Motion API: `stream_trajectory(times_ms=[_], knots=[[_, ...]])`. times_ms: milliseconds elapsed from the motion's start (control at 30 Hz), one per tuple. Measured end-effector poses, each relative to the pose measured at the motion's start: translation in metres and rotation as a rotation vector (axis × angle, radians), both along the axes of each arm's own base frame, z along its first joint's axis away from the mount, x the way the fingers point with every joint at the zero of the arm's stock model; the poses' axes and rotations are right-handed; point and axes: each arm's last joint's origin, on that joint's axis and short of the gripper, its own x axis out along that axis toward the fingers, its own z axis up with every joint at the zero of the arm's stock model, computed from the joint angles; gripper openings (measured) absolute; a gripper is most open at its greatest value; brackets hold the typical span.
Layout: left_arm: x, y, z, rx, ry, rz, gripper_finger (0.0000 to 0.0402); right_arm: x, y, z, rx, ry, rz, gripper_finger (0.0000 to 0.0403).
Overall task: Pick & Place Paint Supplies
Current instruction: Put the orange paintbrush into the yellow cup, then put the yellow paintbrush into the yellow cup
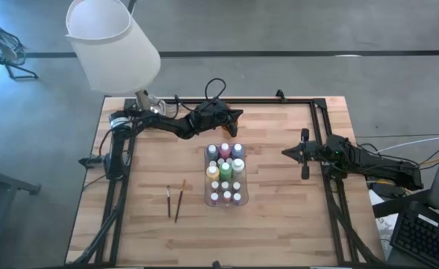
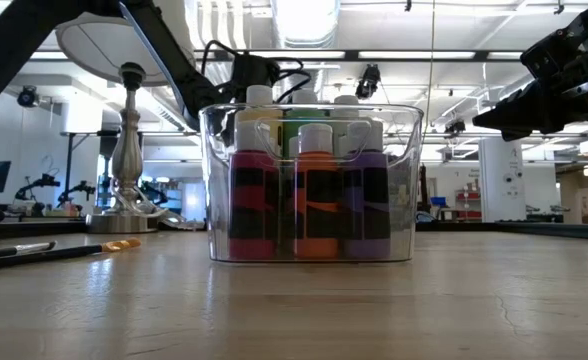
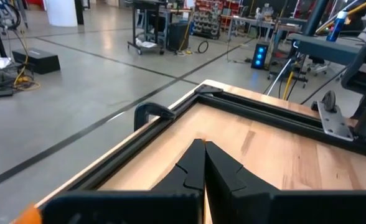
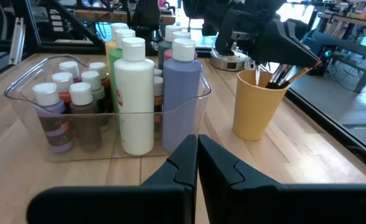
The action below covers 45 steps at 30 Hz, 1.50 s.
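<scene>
Centrally, paint bottles (image 1: 226,173) in tray (image 1: 207,199), between closed, empty left pincer (image 1: 238,113) and right pincer (image 1: 285,152).

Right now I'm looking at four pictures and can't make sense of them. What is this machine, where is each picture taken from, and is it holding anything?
These are two robot arms at a wooden table. One picture looks straight down, one sits level with the tabletop, and two come from cameras on the arms' wrists. The left gripper hangs near the far edge, the right gripper beside the tray. Both are shut and hold nothing. In the middle stands a clear plastic tray packed with small paint bottles. Two paintbrushes lie loose on the wood to the left of the tray. The right wrist view also shows a yellowish cup with brushes standing in it. A lamp stands at the far left corner.
</scene>
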Motion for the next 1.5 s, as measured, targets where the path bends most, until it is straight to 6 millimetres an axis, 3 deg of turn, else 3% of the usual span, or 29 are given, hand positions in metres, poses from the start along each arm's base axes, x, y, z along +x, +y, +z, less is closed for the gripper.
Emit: stream_trajectory(times_ms=[200,633,933,1500], knots=[[0.0,0.0,0.0,-0.016,-0.009,0.0,0.0012,0.0,0.0,0.0,0.0,0.0,0.0,0.0008],[0.0,0.0,0.003,-0.009,-0.012,-0.002,0.0083,0.0,0.0,0.0,0.0,0.0,0.0,0.0008],[-0.002,-0.001,0.016,0.003,-0.041,-0.002,0.0137,0.0,0.0,0.0,0.0,0.0,0.0,0.0008],[-0.026,-0.013,0.087,0.099,-0.073,-0.015,0.0139,0.0,0.0,0.0,0.0,0.0,0.0,0.0008]])
